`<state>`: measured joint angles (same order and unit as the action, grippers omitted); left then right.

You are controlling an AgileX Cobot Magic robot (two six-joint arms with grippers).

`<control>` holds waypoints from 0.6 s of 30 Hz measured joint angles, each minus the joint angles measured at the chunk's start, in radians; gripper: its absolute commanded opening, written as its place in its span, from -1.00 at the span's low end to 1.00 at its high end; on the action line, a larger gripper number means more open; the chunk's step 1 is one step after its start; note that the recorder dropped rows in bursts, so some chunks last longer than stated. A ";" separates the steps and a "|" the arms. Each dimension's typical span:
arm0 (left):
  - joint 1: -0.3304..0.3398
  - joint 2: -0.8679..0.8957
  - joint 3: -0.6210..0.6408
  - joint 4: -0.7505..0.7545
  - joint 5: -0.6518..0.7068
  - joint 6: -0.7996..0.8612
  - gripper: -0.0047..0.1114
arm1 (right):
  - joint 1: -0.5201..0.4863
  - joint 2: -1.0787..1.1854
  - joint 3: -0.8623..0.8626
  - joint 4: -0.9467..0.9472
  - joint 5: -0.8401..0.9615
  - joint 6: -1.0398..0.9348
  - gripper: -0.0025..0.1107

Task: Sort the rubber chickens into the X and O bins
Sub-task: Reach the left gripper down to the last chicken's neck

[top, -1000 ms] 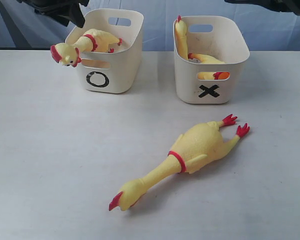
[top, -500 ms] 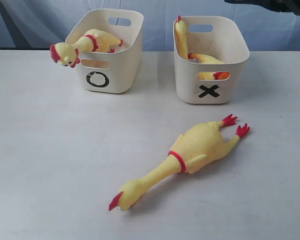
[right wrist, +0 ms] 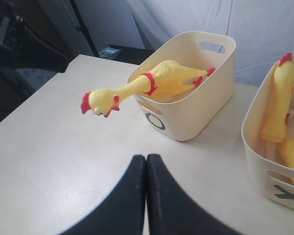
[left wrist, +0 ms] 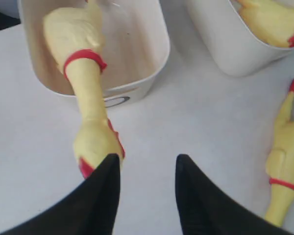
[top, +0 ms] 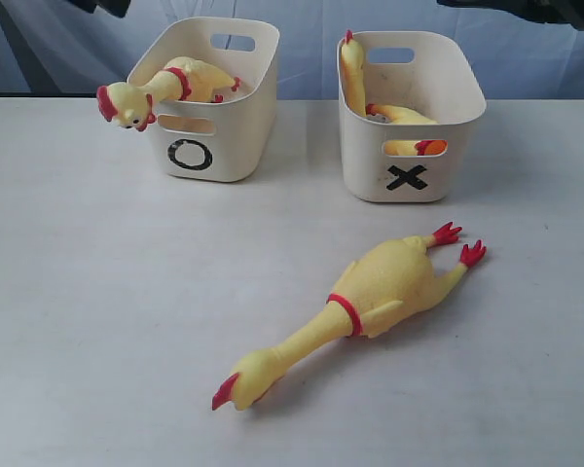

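Observation:
One rubber chicken (top: 165, 86) lies in the O bin (top: 214, 131) with its neck and head hanging over the rim; the left wrist view shows this chicken (left wrist: 83, 83) too. Two chickens (top: 353, 68) (top: 404, 117) are in the X bin (top: 409, 156). Another chicken (top: 375, 292) lies on the table in front of the X bin, beak toward the front. My left gripper (left wrist: 147, 164) hovers open above the table by the hanging head, holding nothing. My right gripper (right wrist: 146, 159) is shut and empty, above the table, away from the bins.
Both bins stand side by side at the back of the white table (top: 97, 311). A blue-white cloth backdrop (top: 302, 39) hangs behind them. Part of the right arm (top: 526, 10) shows at the top right edge of the exterior view.
The left arm had lifted out of the exterior view and is now coming back in at the top left edge. The chicken stays draped over the bin's rim. The right arm has not moved.

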<state>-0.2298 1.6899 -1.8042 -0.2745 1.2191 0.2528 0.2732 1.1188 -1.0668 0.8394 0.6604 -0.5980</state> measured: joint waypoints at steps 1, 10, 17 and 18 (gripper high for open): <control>-0.028 -0.025 0.036 0.011 0.000 0.006 -0.30 | 0.000 0.000 0.000 0.000 -0.010 0.000 -0.96; -0.354 -0.173 0.373 0.060 0.000 0.286 -0.18 | 0.000 0.000 0.000 0.006 -0.073 0.000 -0.96; -0.456 -0.054 0.482 0.006 -0.159 0.432 0.07 | 0.000 0.000 0.000 -0.050 -0.017 0.000 -0.96; -0.462 -0.035 0.484 -0.013 -0.169 0.432 0.07 | 0.000 0.000 0.000 -0.057 -0.017 0.000 -0.96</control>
<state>-0.6921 1.6552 -1.3198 -0.2876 1.0500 0.6845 0.2732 1.1188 -1.0668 0.7823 0.6429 -0.5980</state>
